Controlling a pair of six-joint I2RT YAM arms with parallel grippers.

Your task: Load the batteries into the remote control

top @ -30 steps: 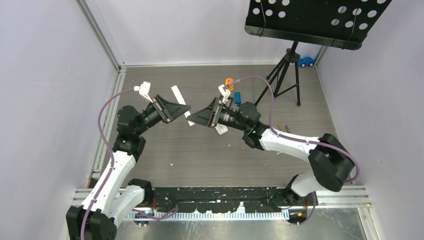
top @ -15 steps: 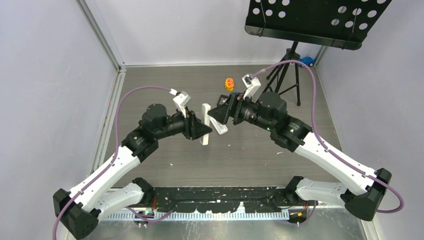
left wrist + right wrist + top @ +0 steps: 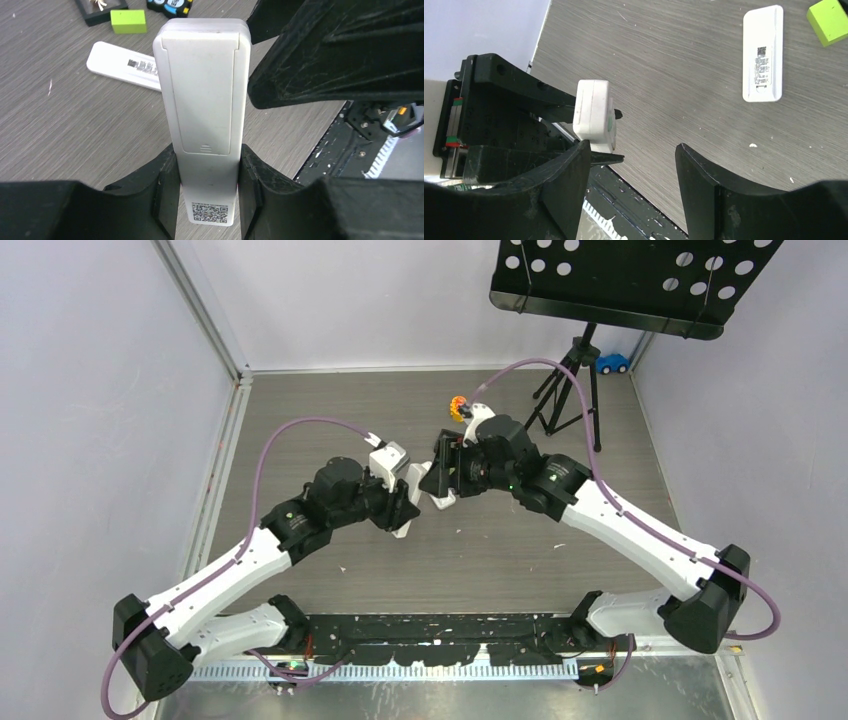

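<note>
The white remote control (image 3: pixel 202 100) is off the table, with my left gripper (image 3: pixel 207 150) shut on its lower half. Its plain back faces the left wrist view, the battery cover in place and a QR label at the bottom end. From above, the remote control (image 3: pixel 414 483) hangs at mid-table between both grippers. My right gripper (image 3: pixel 633 150) is open with nothing between its fingers; the remote control's top end (image 3: pixel 595 115) sits just beyond and beside its left fingertip (image 3: pixel 583 146). The batteries are out of view.
A slimmer white remote (image 3: pixel 764 55) lies flat on the table beside a green block (image 3: pixel 829 15). Farther back are an orange toy (image 3: pixel 459 405), a music stand tripod (image 3: pixel 575 370) under its black perforated desk (image 3: pixel 630 280), and a blue toy car (image 3: pixel 612 363).
My left arm has swung right, carrying the remote control to the middle of the table. The right arm has moved and brought its open gripper up to the remote control's top end.
</note>
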